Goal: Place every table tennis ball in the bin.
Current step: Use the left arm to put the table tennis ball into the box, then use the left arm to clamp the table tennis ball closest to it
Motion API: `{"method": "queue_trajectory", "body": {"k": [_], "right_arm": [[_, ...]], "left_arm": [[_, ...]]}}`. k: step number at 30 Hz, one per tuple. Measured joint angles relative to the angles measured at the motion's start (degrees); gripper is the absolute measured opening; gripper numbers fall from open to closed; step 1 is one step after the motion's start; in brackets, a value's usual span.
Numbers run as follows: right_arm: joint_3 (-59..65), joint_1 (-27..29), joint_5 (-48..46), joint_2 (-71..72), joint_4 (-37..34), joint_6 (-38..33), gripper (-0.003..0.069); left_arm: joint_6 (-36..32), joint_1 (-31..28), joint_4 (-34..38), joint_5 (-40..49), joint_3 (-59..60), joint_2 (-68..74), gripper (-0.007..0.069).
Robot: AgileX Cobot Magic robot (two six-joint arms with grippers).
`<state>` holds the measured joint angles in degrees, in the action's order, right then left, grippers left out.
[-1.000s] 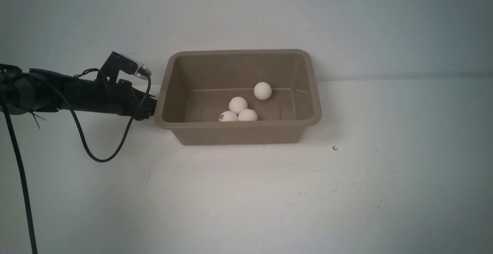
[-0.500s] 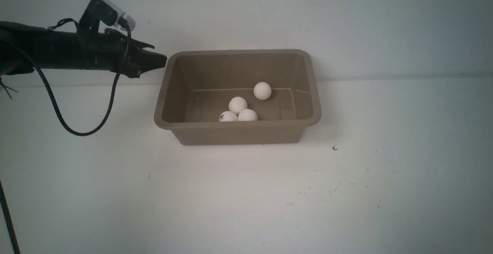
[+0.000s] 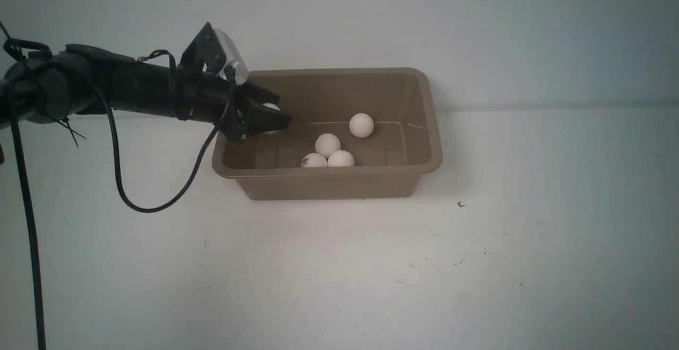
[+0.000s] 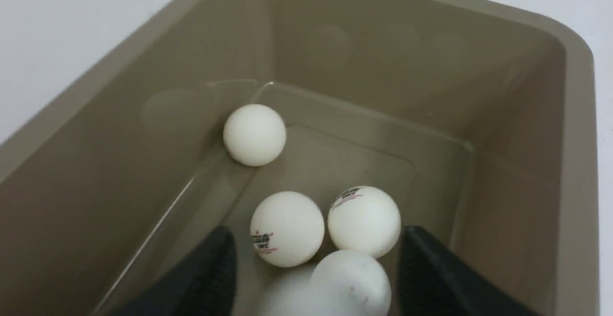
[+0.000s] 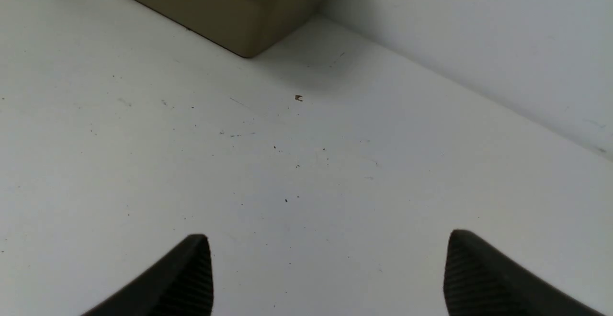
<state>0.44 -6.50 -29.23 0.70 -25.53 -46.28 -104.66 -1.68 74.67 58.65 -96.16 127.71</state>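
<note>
The taupe bin (image 3: 432,127) stands at the back of the white table, against the wall. Several white table tennis balls lie on its floor: one apart (image 3: 362,125) (image 4: 254,134) and a cluster nearer the front wall (image 3: 327,145) (image 4: 286,228). My left gripper (image 3: 276,117) (image 4: 318,233) hangs over the bin's left end with its jaws open. A blurred ball (image 4: 352,282) (image 3: 271,107) sits loose between the fingers, with a gap on each side. My right gripper (image 5: 328,239) is open over bare table, with nothing between its fingers.
The left arm's black cable (image 3: 148,207) loops down over the table left of the bin. The wall (image 3: 530,32) rises right behind the bin. In the right wrist view a corner of the bin (image 5: 249,24) shows far ahead.
My left arm rose from beside the bin's left wall, then swung right over the rim. Its jaws have parted and the ball now sits loose between them.
</note>
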Motion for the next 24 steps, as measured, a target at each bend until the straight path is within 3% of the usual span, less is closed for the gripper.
{"method": "queue_trajectory", "body": {"k": [3, 8, 14, 19, 24], "right_arm": [[0.0, 0.0, 0.0, 0.0, 0.0, 0.0, 0.059], [0.0, 0.0, 0.0, 0.0, 0.0, 0.0, 0.059], [0.0, 0.0, 0.0, 0.0, 0.0, 0.0, 0.059], [0.0, 0.0, 0.0, 0.0, 0.0, 0.0, 0.059], [0.0, 0.0, 0.0, 0.0, 0.0, 0.0, 0.059]], "left_arm": [[2.02, -0.04, 0.64, -2.98, 0.0, -0.17, 0.051], [7.11, -3.01, -2.71, -5.07, 0.0, -2.43, 0.0521], [11.81, -12.71, -7.11, -3.12, 0.0, -5.03, 0.0484], [8.98, -18.13, -10.83, 2.67, 0.0, -5.17, 0.0478], [0.52, -18.8, -15.01, 8.16, 0.0, -5.17, 0.0478]]}}
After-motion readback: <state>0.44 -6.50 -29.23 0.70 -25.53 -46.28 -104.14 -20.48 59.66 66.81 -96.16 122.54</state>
